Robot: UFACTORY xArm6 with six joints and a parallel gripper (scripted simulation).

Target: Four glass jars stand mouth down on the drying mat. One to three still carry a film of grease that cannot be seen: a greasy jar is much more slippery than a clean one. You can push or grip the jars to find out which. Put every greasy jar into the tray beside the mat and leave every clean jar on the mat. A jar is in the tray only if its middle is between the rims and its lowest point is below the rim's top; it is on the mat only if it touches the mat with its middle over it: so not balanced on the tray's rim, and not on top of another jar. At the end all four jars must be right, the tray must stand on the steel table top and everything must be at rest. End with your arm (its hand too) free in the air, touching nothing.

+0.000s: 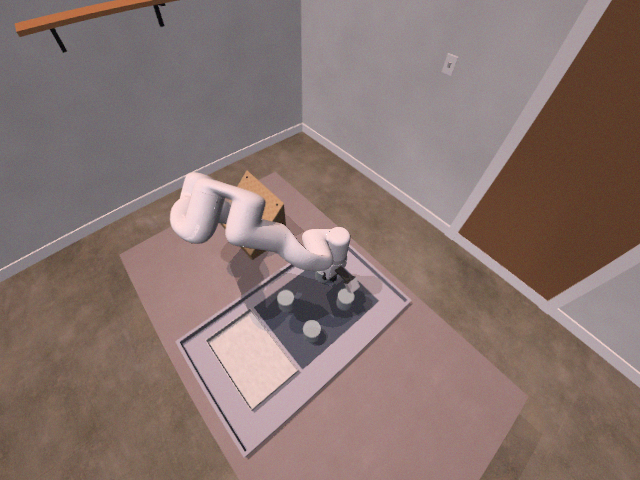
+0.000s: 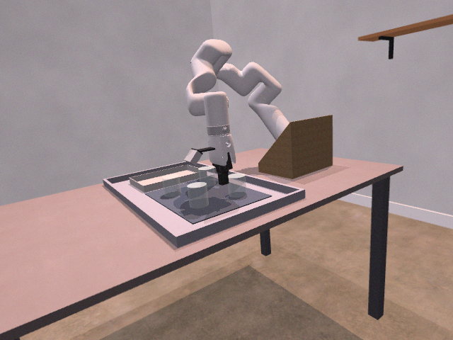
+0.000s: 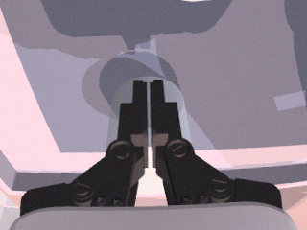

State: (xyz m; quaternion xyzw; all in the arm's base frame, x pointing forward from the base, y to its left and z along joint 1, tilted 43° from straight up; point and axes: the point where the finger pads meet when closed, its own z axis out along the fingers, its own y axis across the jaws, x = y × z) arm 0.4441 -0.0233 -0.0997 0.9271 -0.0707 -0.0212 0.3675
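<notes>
With the gripper closed and empty, push the nearby glass jar low and slowly, judging slip without tipping it.

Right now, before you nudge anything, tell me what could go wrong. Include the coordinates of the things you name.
The shut black gripper (image 1: 326,279) (image 2: 223,182) (image 3: 148,99) hangs low by a clear glass jar (image 2: 239,186) (image 3: 125,96); a push might tip it rather than slide it.

If that jar is greasy, it could skid across the dark grey mat (image 1: 297,356) (image 2: 238,202) (image 3: 230,96) into another.

The pale-floored tray (image 1: 253,359) (image 2: 164,178) has raised walls, which might catch a jar carried too low.
</notes>
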